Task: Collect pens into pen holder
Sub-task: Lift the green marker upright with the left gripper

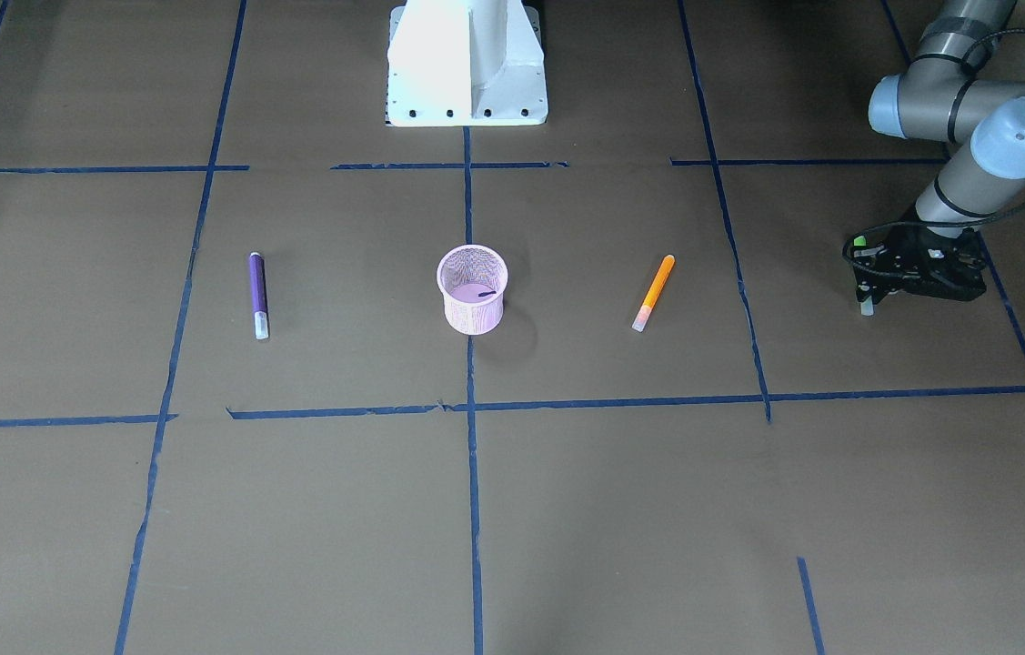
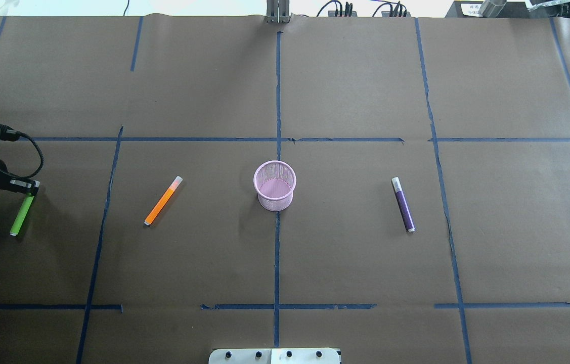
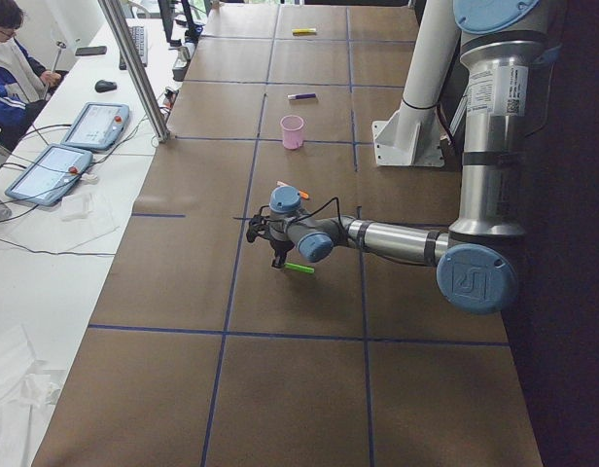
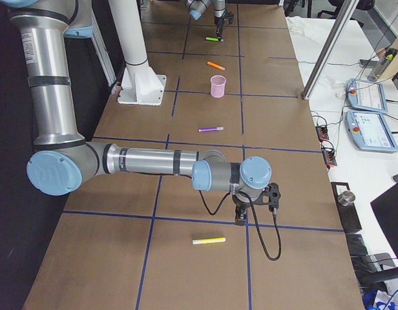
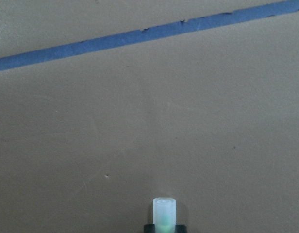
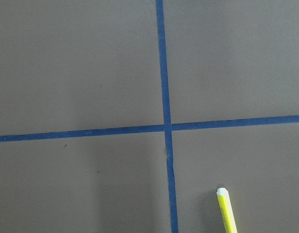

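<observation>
Nearest the left wrist camera, the slim green pen (image 5: 164, 211) showed its pale translucent cap between the fingers of the left gripper (image 2: 27, 189), which looked clamped on it at the table's left end. The step in hand was the grasp. The next move calls for a lift and a carry rightward, past the slim orange pen (image 2: 163, 201), to the small pink wire-mesh cup (image 2: 274, 202). Farther right lay the purple pen (image 2: 402, 204), then the yellow pen (image 4: 209, 241) near the right gripper (image 4: 241, 218); I could not tell how its jaws stood.

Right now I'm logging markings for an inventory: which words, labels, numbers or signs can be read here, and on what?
Nothing reads clearly.
White sticker on the left arm: print beside a code square, too small to read.
Blue joint cap below it: raised emblem, letters unclear.
Tablet screens on the side desk: blurred.
Pen holder, purple pen, orange pen: no print visible.
</observation>
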`<act>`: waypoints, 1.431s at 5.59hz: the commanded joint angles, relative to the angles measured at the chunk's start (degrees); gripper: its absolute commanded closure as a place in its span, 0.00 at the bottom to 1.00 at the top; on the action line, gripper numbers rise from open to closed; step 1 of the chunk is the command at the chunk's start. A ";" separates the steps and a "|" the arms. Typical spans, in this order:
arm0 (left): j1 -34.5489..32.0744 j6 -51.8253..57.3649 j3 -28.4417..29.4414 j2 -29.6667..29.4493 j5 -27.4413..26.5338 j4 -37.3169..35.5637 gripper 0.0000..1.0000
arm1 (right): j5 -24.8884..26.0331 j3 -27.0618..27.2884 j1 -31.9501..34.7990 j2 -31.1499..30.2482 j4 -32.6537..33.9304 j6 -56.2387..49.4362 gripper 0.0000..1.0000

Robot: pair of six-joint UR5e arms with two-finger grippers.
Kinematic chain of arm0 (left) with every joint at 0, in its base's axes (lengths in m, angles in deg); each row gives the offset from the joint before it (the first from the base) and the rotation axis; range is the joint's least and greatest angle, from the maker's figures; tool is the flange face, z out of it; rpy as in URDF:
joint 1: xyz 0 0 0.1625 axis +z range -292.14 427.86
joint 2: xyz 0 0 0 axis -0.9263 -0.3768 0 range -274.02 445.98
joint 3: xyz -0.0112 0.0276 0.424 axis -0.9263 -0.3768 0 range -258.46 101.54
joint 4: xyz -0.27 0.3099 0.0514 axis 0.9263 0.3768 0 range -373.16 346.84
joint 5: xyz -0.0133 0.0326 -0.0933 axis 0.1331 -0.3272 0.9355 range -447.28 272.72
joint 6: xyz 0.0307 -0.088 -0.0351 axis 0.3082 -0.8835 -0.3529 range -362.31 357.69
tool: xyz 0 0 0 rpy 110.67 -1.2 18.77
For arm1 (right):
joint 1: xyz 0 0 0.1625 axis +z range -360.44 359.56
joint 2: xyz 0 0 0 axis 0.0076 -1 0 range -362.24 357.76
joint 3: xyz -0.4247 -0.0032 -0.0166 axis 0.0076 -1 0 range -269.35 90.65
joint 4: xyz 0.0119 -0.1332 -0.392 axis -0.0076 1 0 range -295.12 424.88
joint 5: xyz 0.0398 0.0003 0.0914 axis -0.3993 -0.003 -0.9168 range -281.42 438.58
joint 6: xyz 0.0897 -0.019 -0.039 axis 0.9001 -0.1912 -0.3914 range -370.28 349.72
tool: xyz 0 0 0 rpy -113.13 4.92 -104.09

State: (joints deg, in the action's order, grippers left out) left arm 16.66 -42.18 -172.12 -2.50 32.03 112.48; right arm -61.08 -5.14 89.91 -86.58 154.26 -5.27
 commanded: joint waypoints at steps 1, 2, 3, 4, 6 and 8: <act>-0.56 -0.12 -5.71 0.59 2.75 -3.62 1.00 | 0.00 -0.01 0.00 0.05 0.01 0.00 0.00; -0.74 -0.30 -11.14 -0.02 3.12 -7.39 1.00 | -0.09 -0.01 0.00 0.05 0.01 0.00 0.00; -0.74 -0.65 -13.54 -4.37 2.69 -8.03 1.00 | -0.09 0.25 0.00 -0.03 -0.08 0.00 0.00; -0.74 -3.00 -14.96 -11.46 2.69 -8.13 1.00 | -0.09 0.43 0.00 -0.03 -0.08 -0.09 0.00; 1.44 -12.89 -16.72 -23.44 -2.03 -2.37 1.00 | -0.27 0.61 0.00 -0.03 -0.08 -0.09 0.00; 8.68 -14.45 -16.65 -23.76 -14.26 15.67 1.00 | 0.35 0.61 0.00 0.05 0.01 -0.18 0.00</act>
State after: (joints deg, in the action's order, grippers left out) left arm 20.58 -55.76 -188.77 -26.01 25.40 119.08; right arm -60.95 -4.54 89.91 -86.59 154.20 -5.43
